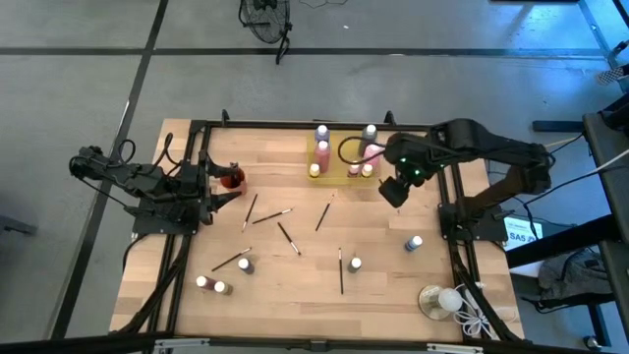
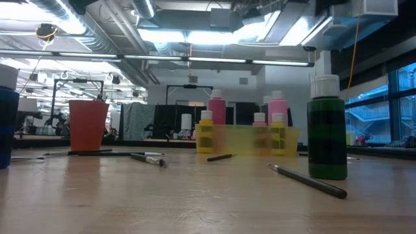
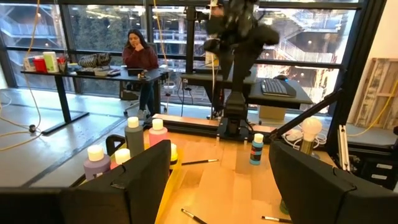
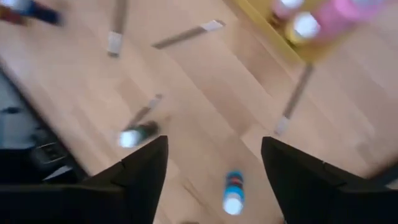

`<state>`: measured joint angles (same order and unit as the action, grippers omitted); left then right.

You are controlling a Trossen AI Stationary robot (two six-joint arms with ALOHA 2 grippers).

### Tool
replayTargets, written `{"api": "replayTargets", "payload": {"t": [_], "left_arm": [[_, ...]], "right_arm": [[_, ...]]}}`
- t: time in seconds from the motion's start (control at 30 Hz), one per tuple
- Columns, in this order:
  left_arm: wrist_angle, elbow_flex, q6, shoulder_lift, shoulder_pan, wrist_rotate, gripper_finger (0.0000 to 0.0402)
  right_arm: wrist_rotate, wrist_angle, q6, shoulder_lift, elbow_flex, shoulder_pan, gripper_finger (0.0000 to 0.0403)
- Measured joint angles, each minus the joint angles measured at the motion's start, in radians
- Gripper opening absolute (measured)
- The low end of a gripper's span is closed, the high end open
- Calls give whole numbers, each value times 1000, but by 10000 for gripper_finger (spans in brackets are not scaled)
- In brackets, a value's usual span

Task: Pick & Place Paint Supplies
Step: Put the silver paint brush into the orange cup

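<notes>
Paintbrushes (image 1: 287,236) and small white-capped paint bottles (image 1: 244,264) lie scattered on the wooden table. A yellow tray (image 1: 331,173) at the far middle holds several bottles (image 1: 321,147). A blue bottle (image 1: 415,242) stands alone on the right and also shows below the fingers in the right wrist view (image 4: 233,190). My right gripper (image 1: 394,191) hangs open above the table next to the tray's right end, pointing steeply down, with nothing between its fingers (image 4: 213,146). My left gripper (image 1: 218,187) waits level and open at the far left, beside a red cup (image 1: 232,179).
A small lamp with a white bulb and cord (image 1: 439,300) sits at the near right corner. Black frame rails (image 1: 187,226) run along both table sides. A green bottle (image 2: 327,130) stands close to the low camera. A person sits at a desk beyond the table (image 3: 138,53).
</notes>
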<state>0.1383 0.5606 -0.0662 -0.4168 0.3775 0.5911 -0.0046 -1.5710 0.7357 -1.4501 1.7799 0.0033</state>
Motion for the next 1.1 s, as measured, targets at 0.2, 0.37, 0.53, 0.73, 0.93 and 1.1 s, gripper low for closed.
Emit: {"api": "replayTargets", "payload": {"t": [0.2, 0.37, 0.53, 0.73, 0.93, 1.1], "left_arm": [[-1, 0, 0, 0, 0, 0, 269], [-1, 0, 0, 0, 0, 1, 269], [-1, 0, 0, 0, 0, 1, 269], [-2, 0, 0, 0, 0, 2, 269], [-7, 0, -1, 0, 0, 2, 269], [-7, 0, -2, 0, 0, 2, 269]], "right_arm": [[-6, 0, 12, 25, -220, -32, 273], [-32, 0, 17, 25, -396, -65, 262], [-42, 44, 5, 25, -547, -75, 258], [-49, 208, -77, 25, -646, -68, 261], [-49, 365, -116, 25, -713, -77, 262], [-52, 399, -115, 25, -801, -93, 262]]}}
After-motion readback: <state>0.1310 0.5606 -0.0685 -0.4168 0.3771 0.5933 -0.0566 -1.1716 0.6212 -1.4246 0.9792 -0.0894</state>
